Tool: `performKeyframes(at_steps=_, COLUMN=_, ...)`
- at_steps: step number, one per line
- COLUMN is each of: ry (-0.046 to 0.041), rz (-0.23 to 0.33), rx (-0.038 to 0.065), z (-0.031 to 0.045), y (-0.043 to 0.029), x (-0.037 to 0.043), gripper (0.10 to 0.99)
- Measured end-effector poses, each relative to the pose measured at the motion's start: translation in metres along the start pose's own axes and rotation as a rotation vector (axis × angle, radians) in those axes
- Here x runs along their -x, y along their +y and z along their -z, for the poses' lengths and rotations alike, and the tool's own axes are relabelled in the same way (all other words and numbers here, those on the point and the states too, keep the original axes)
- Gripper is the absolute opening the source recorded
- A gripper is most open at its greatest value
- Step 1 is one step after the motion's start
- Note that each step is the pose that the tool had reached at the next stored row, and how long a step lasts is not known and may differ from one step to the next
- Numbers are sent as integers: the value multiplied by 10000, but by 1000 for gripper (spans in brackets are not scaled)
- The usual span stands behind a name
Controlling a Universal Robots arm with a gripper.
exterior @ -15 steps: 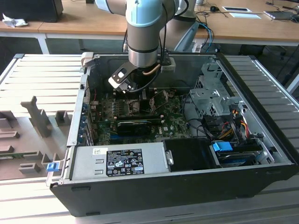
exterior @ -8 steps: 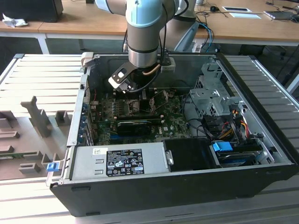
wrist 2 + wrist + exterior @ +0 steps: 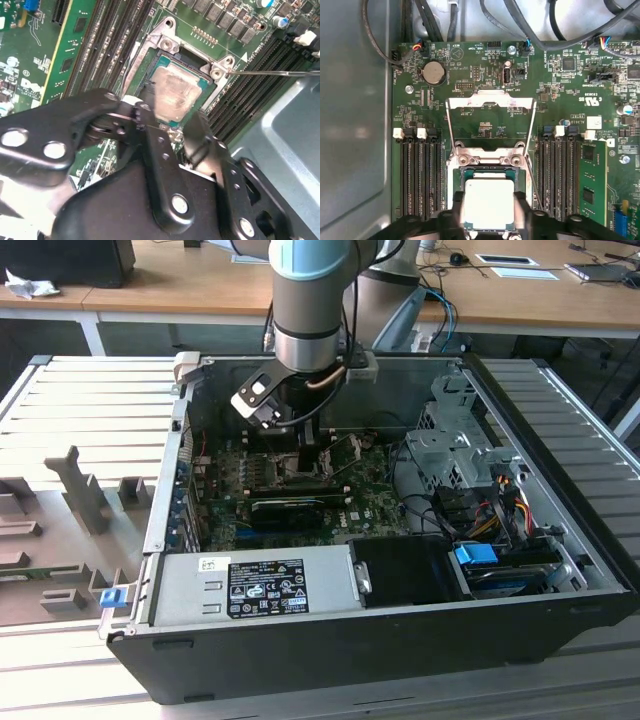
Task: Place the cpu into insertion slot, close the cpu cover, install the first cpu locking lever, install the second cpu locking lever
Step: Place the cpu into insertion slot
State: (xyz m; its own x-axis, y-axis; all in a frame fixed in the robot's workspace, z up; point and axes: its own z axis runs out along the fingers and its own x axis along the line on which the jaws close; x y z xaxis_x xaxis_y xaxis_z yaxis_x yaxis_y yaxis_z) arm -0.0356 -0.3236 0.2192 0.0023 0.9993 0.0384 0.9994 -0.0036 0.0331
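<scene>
Cpu [image 3: 489, 197] is down in the slot [image 3: 452, 180], pale metal face up, green edge showing all round it in both wrist views. The gripper [image 3: 170, 119] is right on top of the job: its two black fingers [image 3: 458, 207] are drawn in to the chip's width, one on each side, and they look to be touching its edges, so I read it as gripping the cpu rather than hanging loose.

Step in hand, by my read, is the placing. Nothing after it is done. The cover [image 3: 490, 101] is swung up on its hinge at the slot's far side, with bare board [image 3: 470, 75] showing through its square opening. A thin lever [image 3: 270, 72] lies free across the memory slots, not hooked down.

What this step calls for, I'd judge, is a chip lying flat and square in the slot, with no corner riding up on the rim. Any tilt here risks the contacts beneath.

Wider shot: the case [image 3: 400, 660] lies open-side up. Inside it sits the green board with the arm reaching down onto it, a black card [image 3: 290, 508] just beside the arm, a silver power supply [image 3: 250, 585] along the near wall, and a drive cage [image 3: 450, 445] and cables [image 3: 490, 505] toward the exterior view's right. One memory stick [image 3: 592, 180] sits in its slot.
</scene>
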Motion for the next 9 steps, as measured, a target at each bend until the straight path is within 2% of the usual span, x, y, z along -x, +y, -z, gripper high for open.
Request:
performKeyframes(at_steps=3, ry=-7, rz=0, rx=0, z=8, y=0, x=0, gripper=282)
performKeyframes(at_steps=4, ry=-9, rz=0, rx=0, z=8, y=0, x=0, gripper=282)
performKeyframes(at_steps=7, ry=-12, rz=0, rx=0, z=12, y=0, x=0, gripper=106)
performKeyframes(at_steps=9, ry=-11, rz=0, rx=0, z=14, y=0, x=0, gripper=106)
